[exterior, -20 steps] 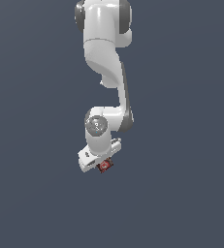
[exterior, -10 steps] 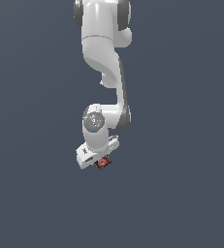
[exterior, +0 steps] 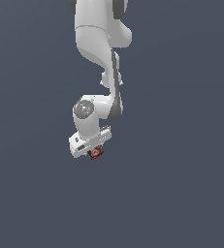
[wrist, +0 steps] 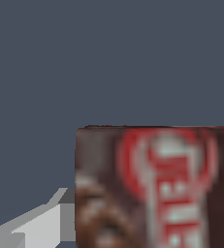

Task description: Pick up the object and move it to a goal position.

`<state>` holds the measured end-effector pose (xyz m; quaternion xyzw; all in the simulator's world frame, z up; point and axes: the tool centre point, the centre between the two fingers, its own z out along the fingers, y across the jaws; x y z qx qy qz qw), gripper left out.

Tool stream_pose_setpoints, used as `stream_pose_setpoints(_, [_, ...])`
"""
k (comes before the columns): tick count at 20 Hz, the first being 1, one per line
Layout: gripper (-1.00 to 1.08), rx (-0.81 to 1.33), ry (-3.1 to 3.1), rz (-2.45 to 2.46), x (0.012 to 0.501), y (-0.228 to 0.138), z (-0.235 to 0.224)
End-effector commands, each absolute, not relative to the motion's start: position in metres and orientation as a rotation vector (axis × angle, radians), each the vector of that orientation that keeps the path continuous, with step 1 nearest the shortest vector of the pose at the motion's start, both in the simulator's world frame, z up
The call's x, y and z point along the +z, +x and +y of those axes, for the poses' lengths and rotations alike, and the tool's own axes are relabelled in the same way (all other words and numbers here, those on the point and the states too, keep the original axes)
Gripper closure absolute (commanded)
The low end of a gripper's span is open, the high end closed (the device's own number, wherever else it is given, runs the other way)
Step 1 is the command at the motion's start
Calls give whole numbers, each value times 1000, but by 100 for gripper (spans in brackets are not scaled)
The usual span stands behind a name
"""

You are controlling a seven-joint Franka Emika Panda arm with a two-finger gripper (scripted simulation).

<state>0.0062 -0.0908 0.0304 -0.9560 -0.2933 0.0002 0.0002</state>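
Arm: white Panda, entering from the top edge of the exterior view, bent at the wrist, hand (exterior: 95, 151) at the lowest point.

Surroundings: uniform dark grey-blue on all sides; no surface edge, corner or support can be made out in either view. Open room all round the hand, widest below it and toward both sides of the exterior view.

Box (exterior: 96, 153): small, dark brown and red, seated under the white hand body, on the exterior view's right end of it. The hand is closed on the box; the fingers themselves are mostly hidden, one pale grey finger (wrist: 40, 225) showing beside the box in the wrist view.

Markings: the wrist view shows the box (wrist: 154, 186) close up, brown face with a red ring enclosing pale, blurred lettering on red; the letters cannot be read.

Change: against the earlier exterior views, the hand and box sit slightly further toward the exterior view's left and a touch higher; the grip is unchanged.
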Motion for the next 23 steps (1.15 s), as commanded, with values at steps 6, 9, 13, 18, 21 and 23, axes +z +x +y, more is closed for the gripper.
stream_pose_setpoints(6, [108, 0, -3004, -920, 44, -47, -135])
stream_pose_setpoints(9, [108, 0, -3004, -920, 49, -66, -151])
stream_pose_setpoints(13, [108, 0, -3004, -920, 55, -88, -171])
stream_pose_setpoints(18, [108, 0, -3004, -920, 61, -107, -188])
stream_pose_setpoints(21, [108, 0, -3004, -920, 62, -112, -193])
stream_pose_setpoints(23, [108, 0, -3004, -920, 63, -113, -194])
